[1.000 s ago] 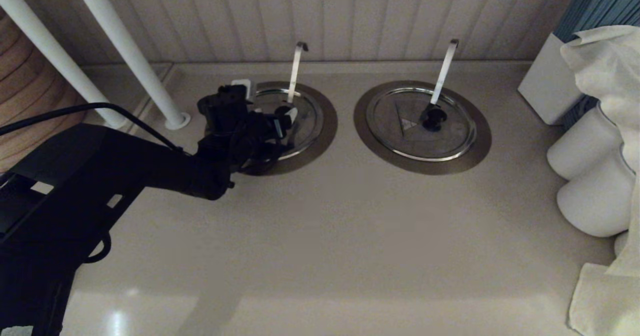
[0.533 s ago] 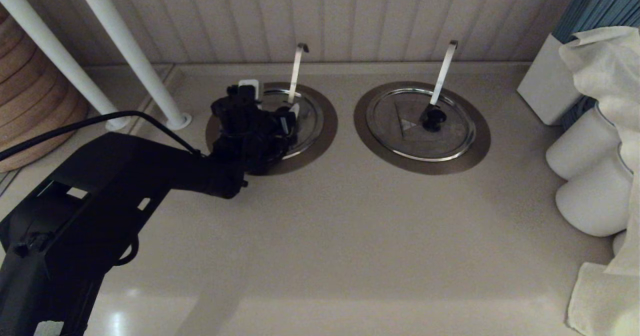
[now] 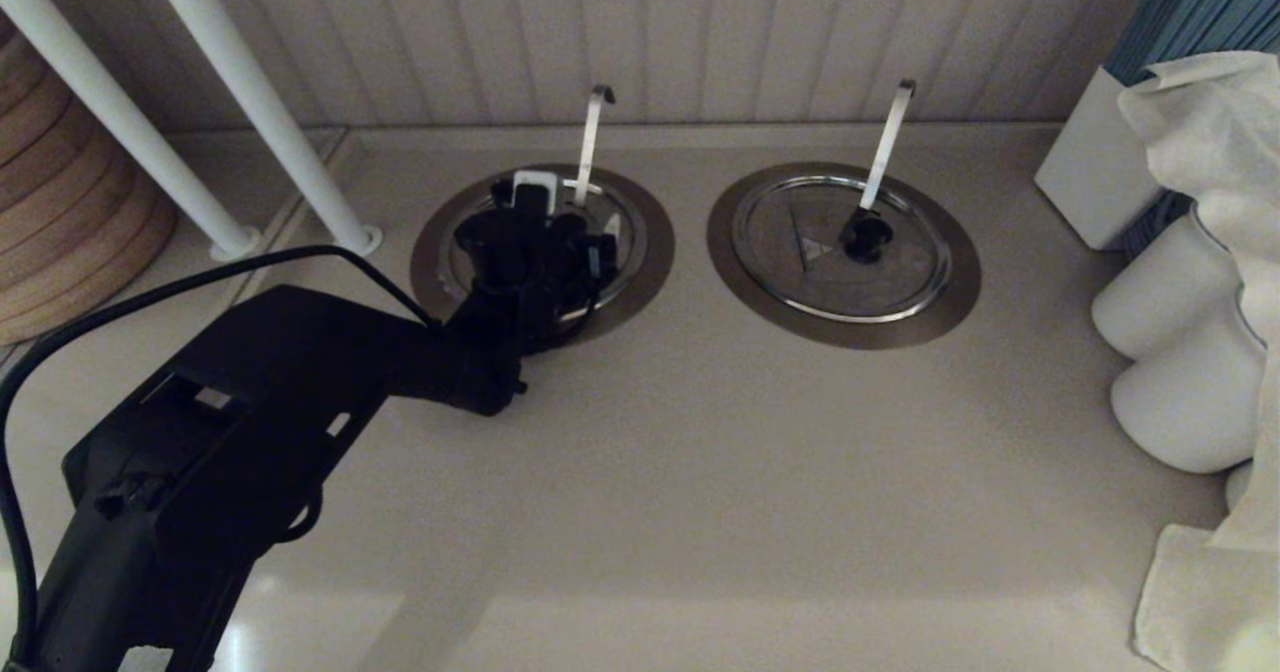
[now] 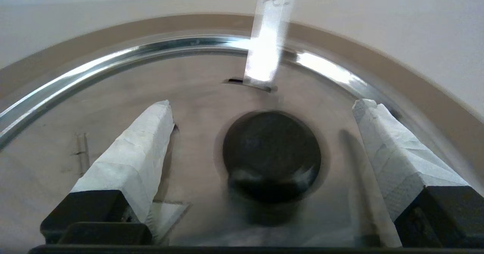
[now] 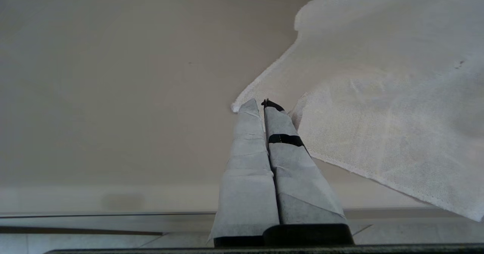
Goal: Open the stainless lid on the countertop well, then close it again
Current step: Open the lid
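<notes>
The stainless lid lies flat in the left countertop well, inside its wide steel flange. A slim hook-tipped handle rises through the lid's notch. My left gripper hovers over this lid and is open. In the left wrist view its taped fingers stand on either side of the black knob without touching it, and the handle passes through the lid just beyond. My right gripper is shut with nothing in it, over bare counter beside a white cloth, out of the head view.
The twin lid with the same slim handle sits to the right. Two white poles stand at the back left, next to a wooden object. White containers, a cloth and a box crowd the right side.
My left arm has swung right and forward, carrying the open gripper from the lid's left side to directly over the knob.
</notes>
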Motion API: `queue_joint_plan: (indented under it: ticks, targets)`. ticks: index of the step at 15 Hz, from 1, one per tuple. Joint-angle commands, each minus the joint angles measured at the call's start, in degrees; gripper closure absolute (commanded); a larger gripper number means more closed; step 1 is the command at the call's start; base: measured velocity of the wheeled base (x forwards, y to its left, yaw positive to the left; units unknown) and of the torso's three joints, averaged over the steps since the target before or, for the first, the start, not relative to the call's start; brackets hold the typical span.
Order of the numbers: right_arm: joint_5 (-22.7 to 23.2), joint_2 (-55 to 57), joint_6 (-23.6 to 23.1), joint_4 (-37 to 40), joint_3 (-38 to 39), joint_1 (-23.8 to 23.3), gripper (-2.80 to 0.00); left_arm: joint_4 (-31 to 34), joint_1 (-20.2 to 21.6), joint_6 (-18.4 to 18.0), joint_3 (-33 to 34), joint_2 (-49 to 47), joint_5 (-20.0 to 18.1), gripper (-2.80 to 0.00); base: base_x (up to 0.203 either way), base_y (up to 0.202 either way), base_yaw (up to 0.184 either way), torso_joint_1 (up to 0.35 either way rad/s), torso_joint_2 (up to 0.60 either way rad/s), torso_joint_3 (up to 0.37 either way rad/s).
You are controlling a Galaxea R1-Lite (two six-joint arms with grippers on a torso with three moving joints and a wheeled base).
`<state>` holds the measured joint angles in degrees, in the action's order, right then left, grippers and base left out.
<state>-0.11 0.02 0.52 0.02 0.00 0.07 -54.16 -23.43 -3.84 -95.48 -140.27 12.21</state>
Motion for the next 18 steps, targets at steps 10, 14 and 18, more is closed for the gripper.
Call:
queue_joint_plan:
  ticks: [10,14,18]
  targets:
    - [0.0,0.0,0.0,0.0,0.0,0.0,0.0,-0.2,2.4,-1.2,1.3,2.4,0.7,-2.8,0.0,0.0,0.0,0.0,0.0,0.0]
    - [0.0,0.0,0.0,0.0,0.0,0.0,0.0,-0.4,2.3,-2.8,1.3,1.4,0.8,-2.8,0.0,0.0,0.0,0.0,0.0,0.0]
    - [0.0,0.0,0.0,0.0,0.0,0.0,0.0,-0.4,2.2,-3.5,1.3,1.2,0.8,-2.8,0.0,0.0,0.0,0.0,0.0,0.0]
